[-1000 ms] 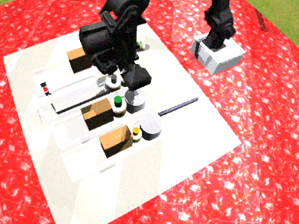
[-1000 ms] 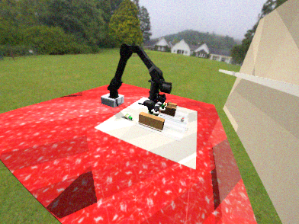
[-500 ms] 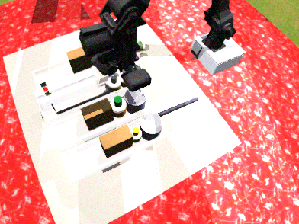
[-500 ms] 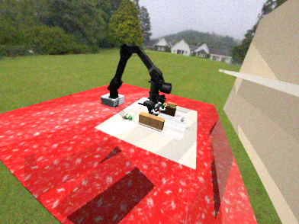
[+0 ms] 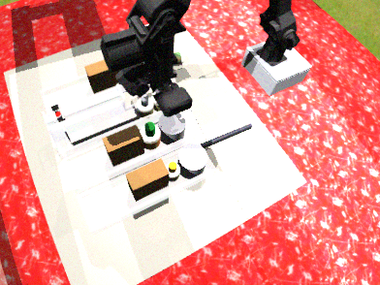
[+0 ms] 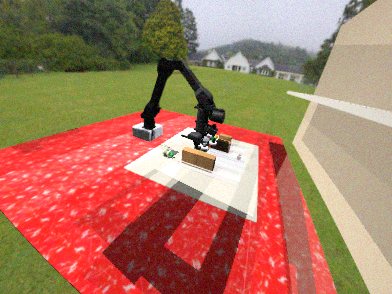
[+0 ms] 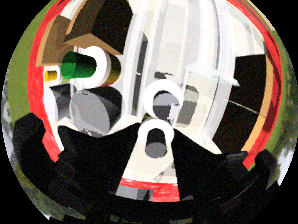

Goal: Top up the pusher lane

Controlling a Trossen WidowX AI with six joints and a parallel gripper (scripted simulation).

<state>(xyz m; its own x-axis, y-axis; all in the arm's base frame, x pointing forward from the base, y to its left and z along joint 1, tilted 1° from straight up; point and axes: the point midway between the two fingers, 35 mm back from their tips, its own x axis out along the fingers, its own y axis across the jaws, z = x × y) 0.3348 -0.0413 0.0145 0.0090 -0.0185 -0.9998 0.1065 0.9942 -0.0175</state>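
Observation:
My gripper [image 5: 152, 92] [image 6: 202, 143] [image 7: 155, 128] is shut on a white-shouldered jar with a grey cap [image 7: 156, 149], seen upright in the wrist view and mostly hidden by the fingers in the top and exterior views. A matching white jar with a grey cap [image 7: 163, 101] stands directly behind it in the sprung lane [image 5: 94, 120] [image 7: 170, 45]. In the wrist view the two jars' rims overlap, and I cannot tell whether they touch. The front stop is hidden beneath the held jar and fingers. The pusher plate is not clear.
A green-capped jar [image 5: 150, 133] [image 7: 82, 65] and a yellow-capped jar [image 5: 173, 171] stand beside the lane, near two grey cylinders [image 5: 172, 127] [image 5: 192, 162]. Brown blocks [image 5: 123, 146] [image 5: 147, 179] [image 6: 198, 159] flank the lanes. A dark rod [image 5: 228, 135] lies at the front. Another green-ended item [image 6: 170, 153] lies nearby.

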